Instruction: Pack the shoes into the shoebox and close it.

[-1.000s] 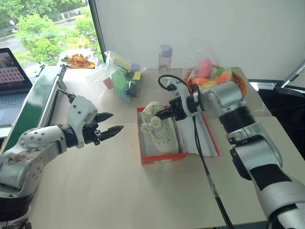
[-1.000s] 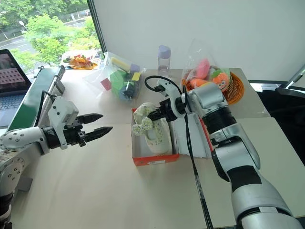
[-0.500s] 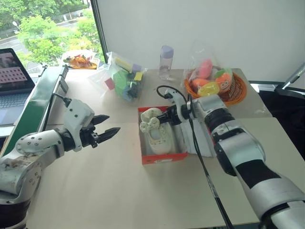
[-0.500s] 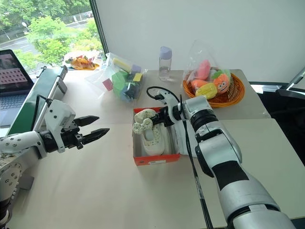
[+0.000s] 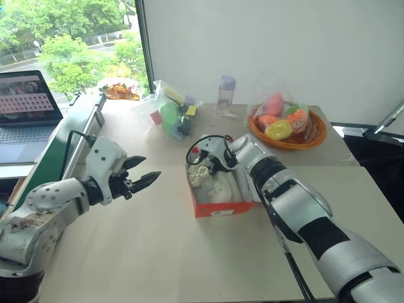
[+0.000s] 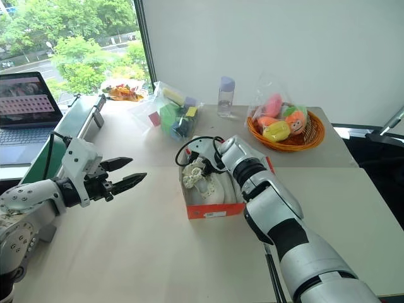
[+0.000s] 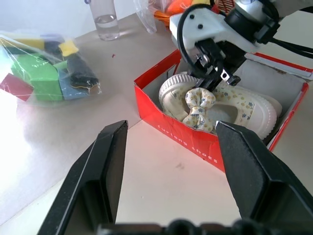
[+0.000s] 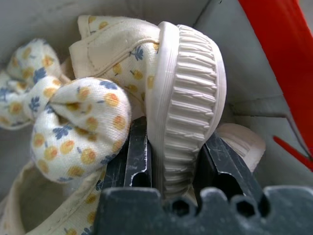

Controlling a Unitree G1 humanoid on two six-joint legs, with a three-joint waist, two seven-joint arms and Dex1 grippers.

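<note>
We see R jaws [image 8: 168,166] pinching the ribbed sole edge of one of the shoes [image 7: 195,100] inside the shoebox [image 5: 222,206] on the desk [image 5: 158,252]. L jaws [image 5: 144,175] spread, nothing between, well apart from the box.

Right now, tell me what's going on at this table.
The robot is packing shoes into the red shoebox. Its right gripper is down inside the box, shut on the edge of one shoe, which lies tilted on top of the other shoe already in the box. The left gripper hovers open over the table, beside the box and apart from it. The box is not yet closed.
</note>
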